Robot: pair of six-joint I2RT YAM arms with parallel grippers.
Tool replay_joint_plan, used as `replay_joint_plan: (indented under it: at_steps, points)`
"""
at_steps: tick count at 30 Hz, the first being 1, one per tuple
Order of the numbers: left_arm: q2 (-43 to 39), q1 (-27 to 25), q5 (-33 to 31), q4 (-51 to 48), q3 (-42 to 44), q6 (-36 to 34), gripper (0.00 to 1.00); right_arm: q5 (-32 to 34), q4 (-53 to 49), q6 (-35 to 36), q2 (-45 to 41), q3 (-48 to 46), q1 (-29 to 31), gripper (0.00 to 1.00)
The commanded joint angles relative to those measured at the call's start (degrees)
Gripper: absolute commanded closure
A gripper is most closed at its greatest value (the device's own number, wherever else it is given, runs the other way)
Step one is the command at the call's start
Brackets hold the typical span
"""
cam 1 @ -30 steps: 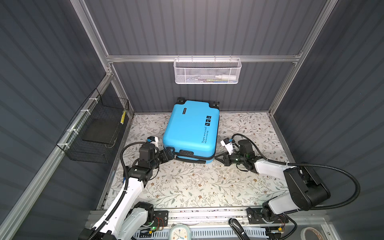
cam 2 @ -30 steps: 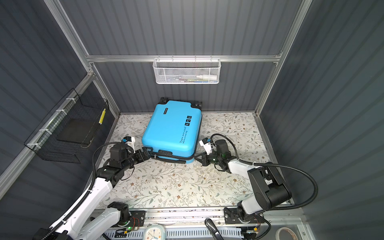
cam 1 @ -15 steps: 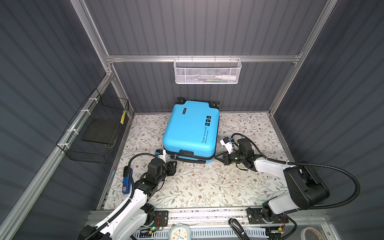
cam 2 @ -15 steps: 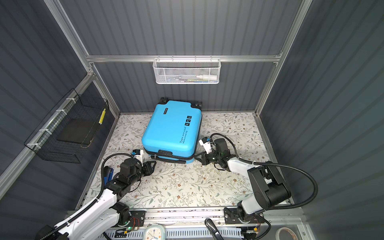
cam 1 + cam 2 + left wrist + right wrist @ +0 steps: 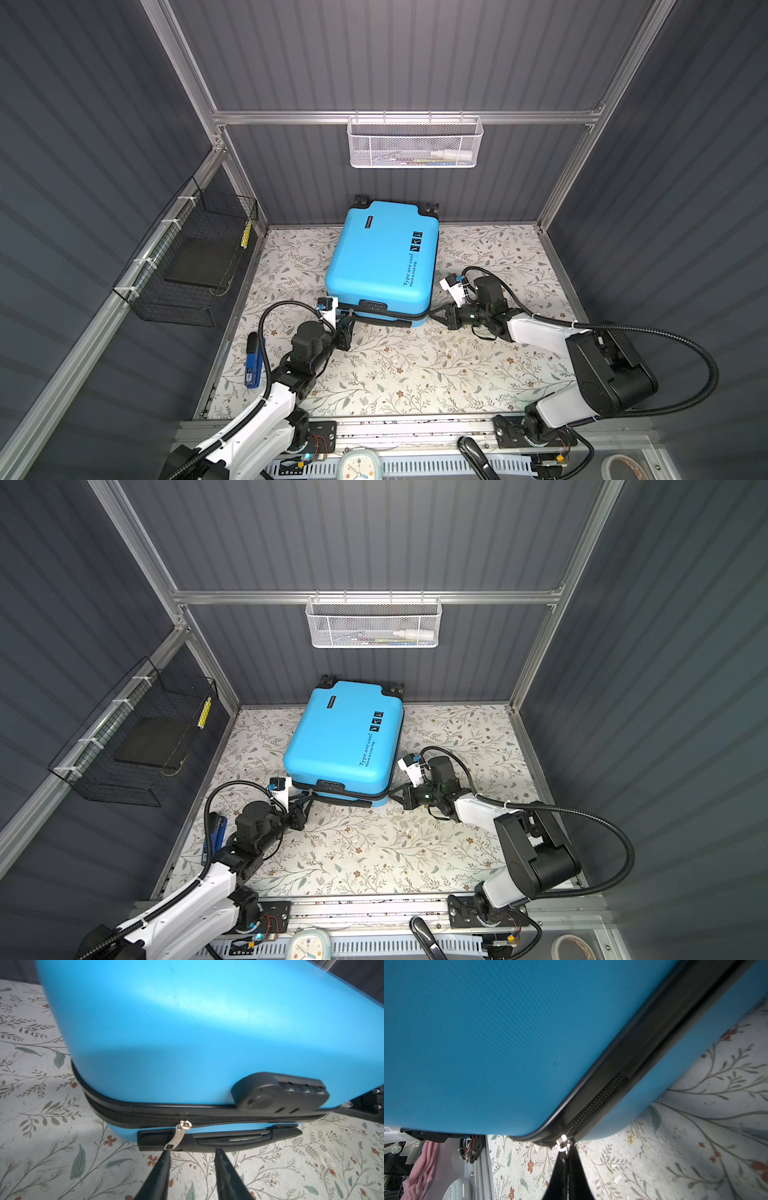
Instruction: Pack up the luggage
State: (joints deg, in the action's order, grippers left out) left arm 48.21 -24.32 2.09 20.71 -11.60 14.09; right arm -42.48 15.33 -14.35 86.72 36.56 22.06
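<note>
Showing luggage (image 5: 382, 257) closed, flat on mat (image 5: 415, 374), wheels by back wall (image 5: 395, 62). Pinching right zip pull (image 5: 562, 1143) with clenched right gripper (image 5: 568, 1154). Touching left zip pull (image 5: 178, 1134) with one finger of left gripper (image 5: 192, 1151), jaws parted, grasping nothing. Storing white tube (image 5: 451, 154) in mesh basket (image 5: 365, 145); dark pad (image 5: 203, 264) in wire basket (image 5: 183, 301).
</note>
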Motion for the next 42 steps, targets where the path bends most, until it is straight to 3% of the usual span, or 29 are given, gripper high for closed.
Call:
replay_joint_plan:
  at_steps: [1, 7, 20, 25, 42]
  points:
    - [2.5, -0.1, 2.3, 4.3, 0.1, -4.4, 0.66, 4.1, -2.5, 0.2, 1.9, 0.7, -0.8, 1.00]
    - [7.9, -0.1, 2.6, 7.7, -0.4, -4.7, 0.73, 4.1, -2.7, 0.4, 2.3, 0.8, -0.8, 1.00]
    - [7.1, 2.0, -2.0, 9.5, 1.4, -2.3, 0.68, 3.9, -2.9, 0.7, 2.1, 0.7, -0.8, 1.00]
    - [10.9, 2.2, -0.7, 9.7, -0.3, -2.6, 0.65, 3.9, -2.9, 0.8, 2.2, 0.8, -0.8, 1.00]
    - [16.9, 2.4, 2.1, 14.9, -2.1, -4.8, 0.67, 3.9, -2.9, 0.9, 3.1, 1.0, -0.8, 1.00]
